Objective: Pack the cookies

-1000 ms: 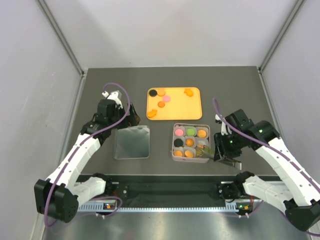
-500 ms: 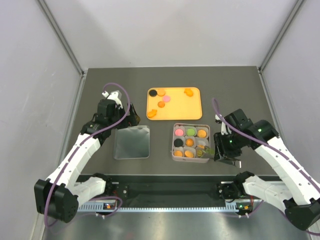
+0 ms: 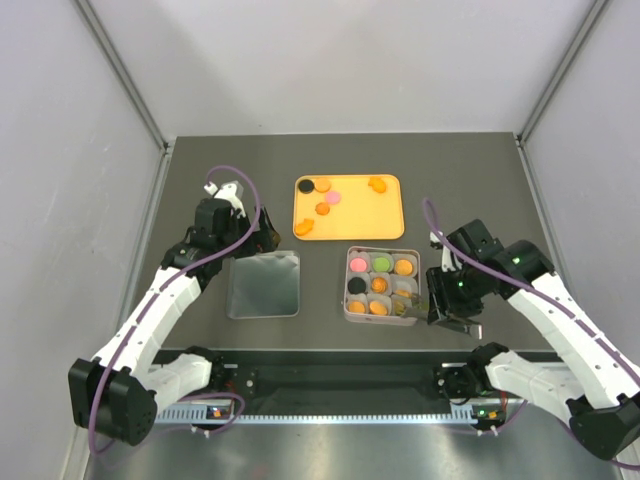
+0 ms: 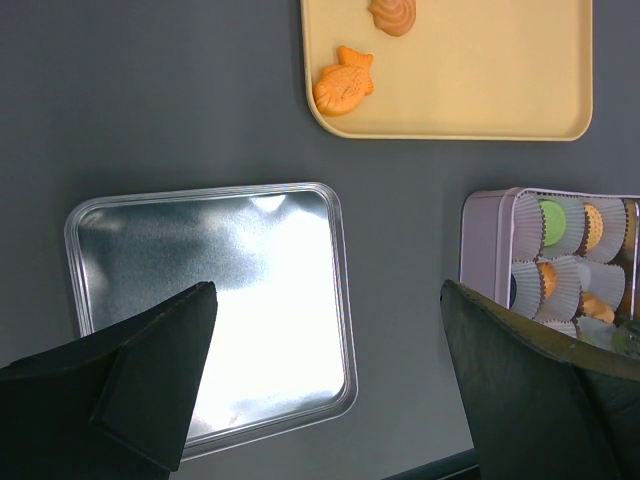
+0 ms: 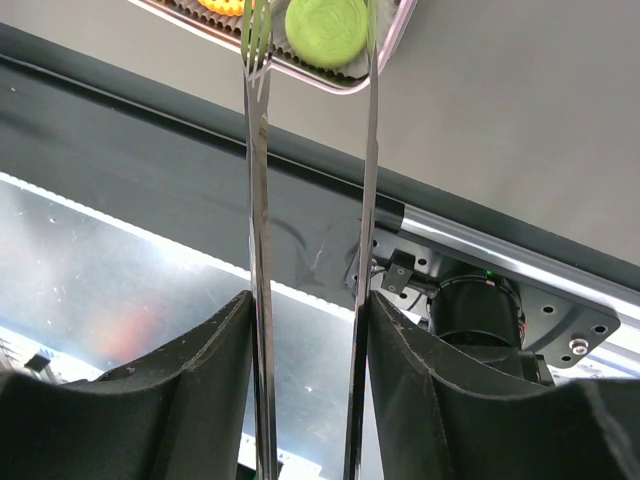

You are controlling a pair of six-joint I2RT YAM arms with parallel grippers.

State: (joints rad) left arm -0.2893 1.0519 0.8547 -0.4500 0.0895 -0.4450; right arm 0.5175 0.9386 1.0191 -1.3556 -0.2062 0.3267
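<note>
Reaching tongs into the tin, a green cookie between their tips.
The right gripper has its jaws clamped on the tongs. The left gripper hangs over the lid, jaws wide apart. More cookies lie on the orange tray, and others sit in the tin's cups. They look light, stiff and probably brittle, so pinch each one gently across its rim.
</note>
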